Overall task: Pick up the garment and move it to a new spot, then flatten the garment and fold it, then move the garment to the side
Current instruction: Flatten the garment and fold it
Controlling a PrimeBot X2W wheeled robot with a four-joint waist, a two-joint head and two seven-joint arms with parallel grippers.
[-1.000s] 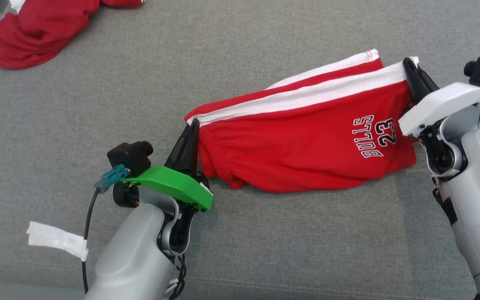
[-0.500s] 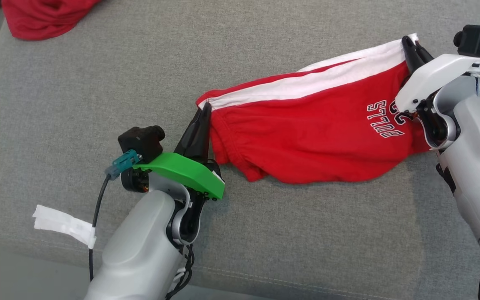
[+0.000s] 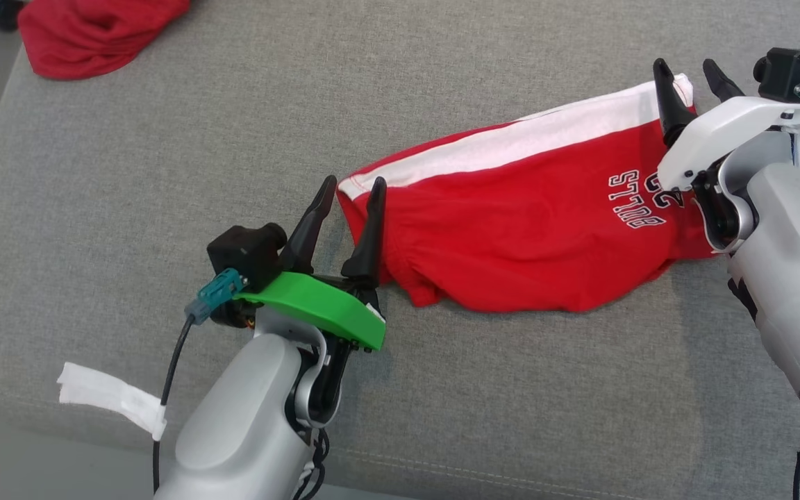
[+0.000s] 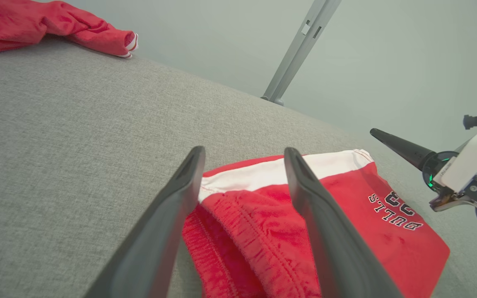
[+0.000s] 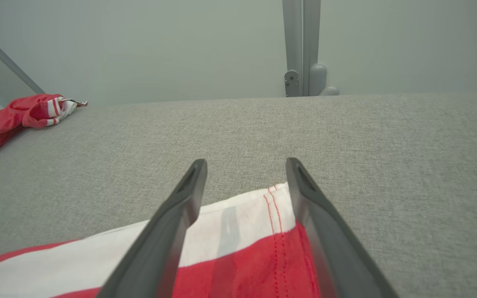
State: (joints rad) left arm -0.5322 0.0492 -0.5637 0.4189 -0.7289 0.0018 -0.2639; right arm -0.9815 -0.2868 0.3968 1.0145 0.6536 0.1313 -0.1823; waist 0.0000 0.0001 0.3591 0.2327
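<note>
On your grey cushion [image 3: 164, 173], the red Bulls shorts [image 3: 511, 229] lie rumpled toward the right, with nothing gripping them.
Another red garment [image 3: 94, 35] is bunched at the far left corner. Your left gripper [image 3: 355, 182] straddles the waistband corner, fingers spread wide, empty; your right gripper [image 3: 685, 66] is spread just as wide over the white-striped hem corner, also holding nothing.

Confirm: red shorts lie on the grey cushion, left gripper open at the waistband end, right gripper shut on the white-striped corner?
No: the right gripper is open too. The right wrist view shows its fingers spread either side of the shorts' white-striped corner, not pinching it. Rest stands.
</note>
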